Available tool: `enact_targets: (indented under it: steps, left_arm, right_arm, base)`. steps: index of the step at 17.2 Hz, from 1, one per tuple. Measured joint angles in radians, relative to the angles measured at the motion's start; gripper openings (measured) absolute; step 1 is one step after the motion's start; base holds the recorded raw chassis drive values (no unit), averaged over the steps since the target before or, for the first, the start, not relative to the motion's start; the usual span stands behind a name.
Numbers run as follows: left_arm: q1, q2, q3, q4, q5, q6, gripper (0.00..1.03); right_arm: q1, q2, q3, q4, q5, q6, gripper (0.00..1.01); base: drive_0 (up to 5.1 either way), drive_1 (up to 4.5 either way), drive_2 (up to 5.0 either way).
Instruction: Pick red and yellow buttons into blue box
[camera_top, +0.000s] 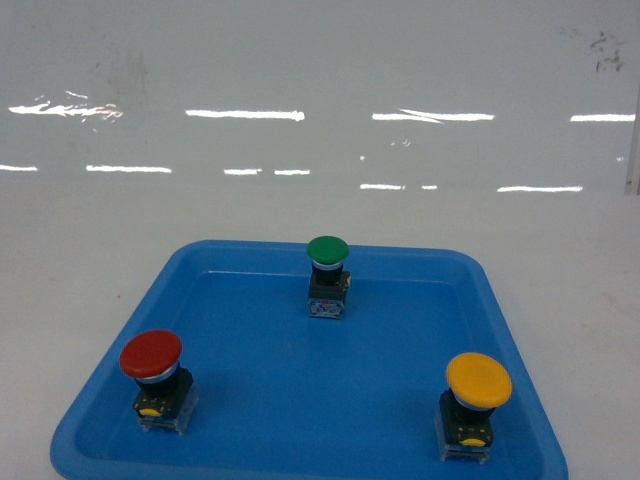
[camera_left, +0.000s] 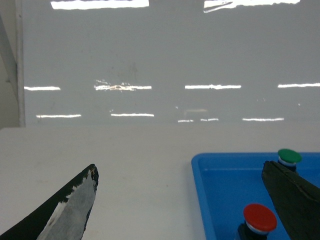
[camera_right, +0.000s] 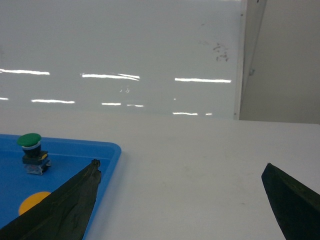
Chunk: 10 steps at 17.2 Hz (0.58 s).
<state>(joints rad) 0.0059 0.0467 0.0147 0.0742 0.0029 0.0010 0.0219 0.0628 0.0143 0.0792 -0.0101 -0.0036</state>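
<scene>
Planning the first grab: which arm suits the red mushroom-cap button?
Left. The red mushroom-cap button stands at the shallow blue tray's left side, and the open left gripper already sees it; the right view doesn't.

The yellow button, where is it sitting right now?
In the head view the yellow button stands upright in the near right corner of the shallow blue tray, across from the red button.
</scene>
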Motion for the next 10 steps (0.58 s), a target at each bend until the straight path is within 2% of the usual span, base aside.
enact_targets:
  steps: [1,2,4,6,7,9,10]
  left_arm:
    - [-0.007,0.090,0.000,0.090,-0.005,0.000,0.98]
    - [-0.038,0.230,0.005,0.215,-0.015,0.004,0.98]
    - [-0.085,0.460,0.077,0.383,-0.031,0.006,0.98]
    - [-0.167,0.648,0.172,0.439,-0.052,0.015,0.98]
    - [-0.188,0.734,0.203,0.439,-0.080,0.014,0.98]
    - [-0.206,0.832,0.252,0.456,-0.095,0.006,0.98]
    - [-0.215,0.866,0.266,0.488,-0.104,0.008,0.98]
  right_arm:
    - [0.037,0.100,0.001,0.084,0.006,-0.002,0.98]
    - [0.072,0.227,0.014,0.180,-0.005,-0.002,0.98]
    - [0.105,0.418,0.086,0.285,-0.027,0.003,0.98]
    - [0.108,0.609,0.163,0.340,-0.072,0.005,0.98]
    - [0.102,0.676,0.192,0.328,-0.111,0.004,0.98]
    - [0.078,0.757,0.248,0.307,-0.169,0.004,0.98]
    - [0.076,0.782,0.260,0.326,-0.170,0.003,0.98]
  base:
    - [0.0,0.00,0.0]
    - [0.0,0.00,0.0]
    - [0.0,0.00,0.0]
    - [0.0,0.00,0.0]
    - [0.0,0.00,0.0]
    - [0.0,0.00,0.0]
    - [0.0,0.00,0.0]
